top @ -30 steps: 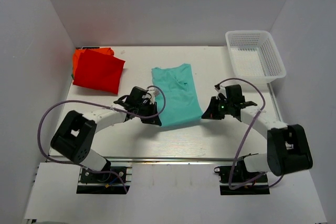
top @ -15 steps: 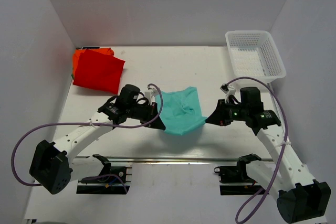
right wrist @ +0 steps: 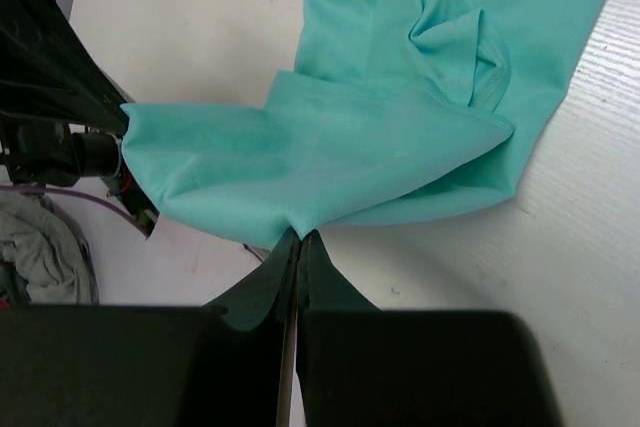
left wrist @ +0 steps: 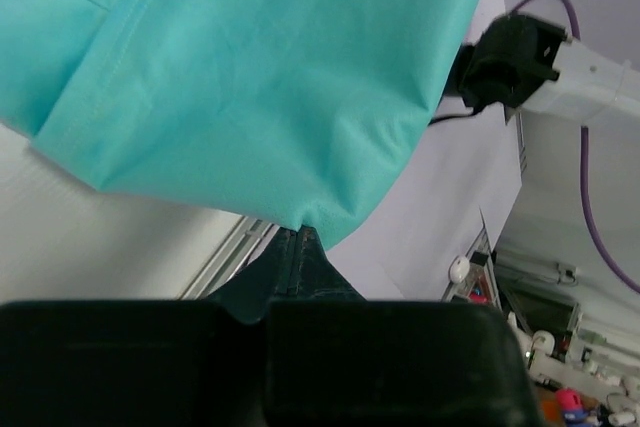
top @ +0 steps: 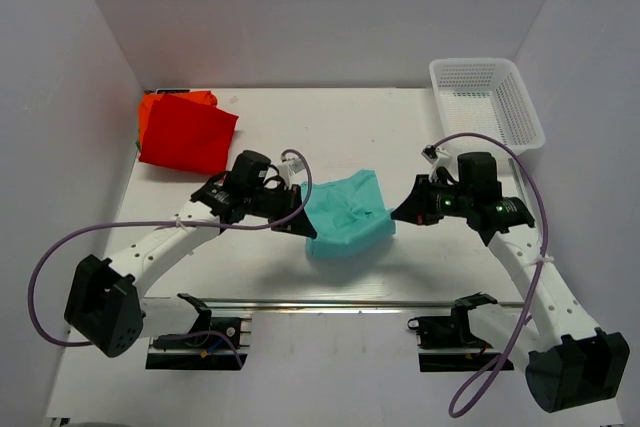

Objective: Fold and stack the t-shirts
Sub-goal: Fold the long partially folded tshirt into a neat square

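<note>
The left gripper (top: 303, 228) and right gripper (top: 398, 215) each pinch a near corner of the teal t-shirt (top: 345, 212), which is lifted at mid-table. The red t-shirt (top: 186, 135) lies folded at the far left. For a clean fold, both corners should probably travel to the far side level and taut, landing square.

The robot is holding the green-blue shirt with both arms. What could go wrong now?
The left end effector and the right end effector each pinch only a thin bit of the teal shirt, so the cloth might slip out and drop. The shirt also sags and bunches between them, so the fold could land crooked or wrinkled on the table.
</note>
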`<state>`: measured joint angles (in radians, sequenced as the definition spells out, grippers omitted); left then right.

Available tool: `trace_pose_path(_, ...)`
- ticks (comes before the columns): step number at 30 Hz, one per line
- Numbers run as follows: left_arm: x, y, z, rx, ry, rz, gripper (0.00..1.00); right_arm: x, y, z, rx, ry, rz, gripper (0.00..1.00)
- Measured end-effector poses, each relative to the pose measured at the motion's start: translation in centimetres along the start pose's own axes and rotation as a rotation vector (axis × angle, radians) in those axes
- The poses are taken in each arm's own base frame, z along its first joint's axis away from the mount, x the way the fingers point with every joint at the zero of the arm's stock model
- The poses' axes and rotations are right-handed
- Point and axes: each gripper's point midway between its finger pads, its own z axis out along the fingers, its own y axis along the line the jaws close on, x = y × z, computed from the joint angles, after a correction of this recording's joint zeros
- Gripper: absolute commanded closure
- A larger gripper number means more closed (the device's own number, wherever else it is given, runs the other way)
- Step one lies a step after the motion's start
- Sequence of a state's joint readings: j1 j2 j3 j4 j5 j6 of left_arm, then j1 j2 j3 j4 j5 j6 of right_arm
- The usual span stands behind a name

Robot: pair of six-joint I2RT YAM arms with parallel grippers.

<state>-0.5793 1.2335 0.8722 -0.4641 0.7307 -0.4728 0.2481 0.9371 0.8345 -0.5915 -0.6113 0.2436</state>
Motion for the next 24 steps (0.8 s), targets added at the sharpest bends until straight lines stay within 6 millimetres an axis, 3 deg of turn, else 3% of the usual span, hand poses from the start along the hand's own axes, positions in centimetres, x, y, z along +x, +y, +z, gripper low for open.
trace_pose_path(9,-4.5,1.7,0.1,-0.122,-0.083,-0.021,1.0,-3.6,-1.8,2.0,0.062,-0.05,0.031,1.0)
trace_pose_path(20,-7.6,8.0,0.6,-0.221,-0.118,-0.186,1.0,-7.6,-4.1,5.4,0.091,-0.064,0.069,1.0)
trace_pose_path(24,-9.1,9.3,0.4,-0.223,-0.168,-0.211,1.0,-9.2,-5.1,7.3,0.091,-0.049,0.082,1.0)
